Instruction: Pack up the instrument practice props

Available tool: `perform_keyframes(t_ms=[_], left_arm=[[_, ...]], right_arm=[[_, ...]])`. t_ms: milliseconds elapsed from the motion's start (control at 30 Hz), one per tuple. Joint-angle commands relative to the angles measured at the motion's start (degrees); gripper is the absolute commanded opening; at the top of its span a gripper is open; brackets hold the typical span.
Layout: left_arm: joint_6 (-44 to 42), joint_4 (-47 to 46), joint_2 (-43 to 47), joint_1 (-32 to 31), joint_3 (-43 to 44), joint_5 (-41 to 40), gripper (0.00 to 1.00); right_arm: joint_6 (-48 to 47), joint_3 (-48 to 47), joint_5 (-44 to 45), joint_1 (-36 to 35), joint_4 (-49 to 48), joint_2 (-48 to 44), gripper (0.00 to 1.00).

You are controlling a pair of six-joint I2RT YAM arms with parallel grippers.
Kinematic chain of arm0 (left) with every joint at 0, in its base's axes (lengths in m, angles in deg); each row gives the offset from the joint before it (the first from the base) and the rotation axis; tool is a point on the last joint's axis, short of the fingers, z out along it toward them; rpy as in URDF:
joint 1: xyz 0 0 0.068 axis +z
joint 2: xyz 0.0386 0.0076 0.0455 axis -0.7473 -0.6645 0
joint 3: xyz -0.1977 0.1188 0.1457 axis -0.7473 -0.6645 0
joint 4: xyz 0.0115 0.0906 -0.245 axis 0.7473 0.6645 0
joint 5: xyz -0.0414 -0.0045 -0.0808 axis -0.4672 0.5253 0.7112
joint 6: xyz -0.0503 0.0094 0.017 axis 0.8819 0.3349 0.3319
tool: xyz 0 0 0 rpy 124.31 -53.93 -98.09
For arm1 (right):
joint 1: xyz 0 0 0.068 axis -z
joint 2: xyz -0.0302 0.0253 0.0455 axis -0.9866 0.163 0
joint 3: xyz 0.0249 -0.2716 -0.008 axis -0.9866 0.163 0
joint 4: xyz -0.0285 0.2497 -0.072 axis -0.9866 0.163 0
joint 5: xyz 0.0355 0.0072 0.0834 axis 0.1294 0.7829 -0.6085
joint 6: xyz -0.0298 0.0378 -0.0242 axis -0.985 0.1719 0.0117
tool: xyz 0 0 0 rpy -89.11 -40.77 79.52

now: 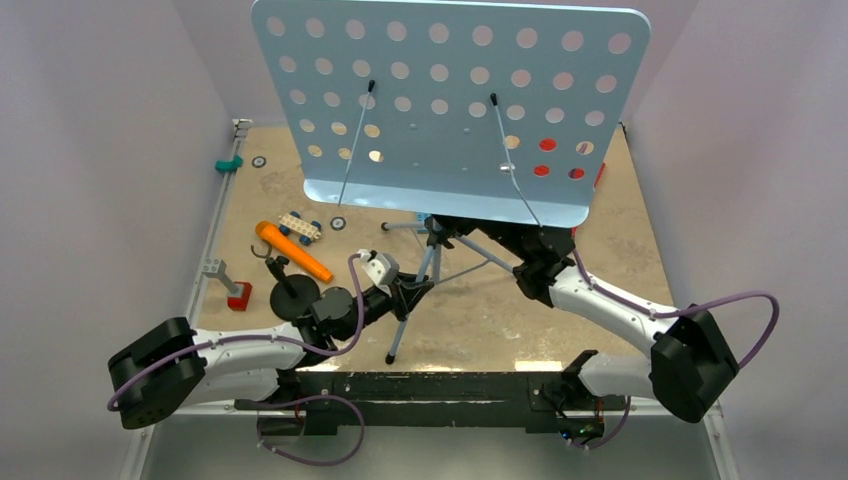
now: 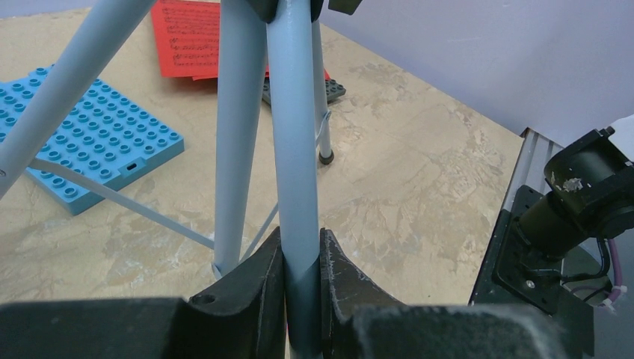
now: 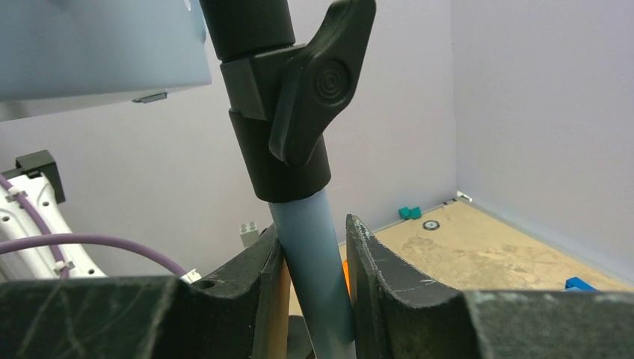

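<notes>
Music stand point(image 1: 450, 110) upright on table point(image 1: 620, 260). Left gripper point(image 2: 301, 250) jaws clamped on stand tube low down; right gripper point(image 3: 312, 235) jaws closed round stand post just under black collar point(image 3: 284, 149).

Ahead of the left gripper point(image 2: 301, 247) spreads a beige, marble-patterned tabletop point(image 2: 419, 149). It ends up and to the gripper's right at a plain lilac wall point(image 2: 486, 52). A ribbed metal rail point(image 2: 518, 168) edges the table on that same side. Beyond the right gripper point(image 3: 312, 239), slightly to its right, two such walls meet in a vertical corner point(image 3: 452, 97). The light is soft and even, and shadows are faint.
</notes>
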Motion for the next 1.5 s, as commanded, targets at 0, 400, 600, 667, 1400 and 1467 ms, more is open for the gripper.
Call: perform_keyframes(t_ms=[0,400,600,667,1400,1467], left_arm=[[-8.4,-12.9,-0.2,4.1,2.5,-11.1,0.0],[-1.9,-15.7,-1.1,4.1,-3.5,-13.3,0.0],[-1.7,-13.6,0.1,4.1,-4.0,-13.4,0.0],[-1.6,-13.5,0.1,4.1,-4.2,-13.4,0.0],[-3.4,-5.1,3.6,3.1,-1.3,-9.8,0.0],[-3.5,-4.6,3.8,3.0,-1.2,-9.5,0.0]], right_arm=[[8.4,6.1,-0.8,-2.9,12.0,3.0,0.0],[7.0,10.3,-9.5,0.5,5.6,12.4,0.0],[5.5,10.9,-12.2,1.0,5.4,15.2,0.0],[5.4,11.4,-12.7,1.2,5.0,15.0,0.0],[2.3,-4.0,-17.1,5.7,17.9,2.2,0.89],[3.4,-4.6,-17.3,6.3,16.1,1.9,0.9]])
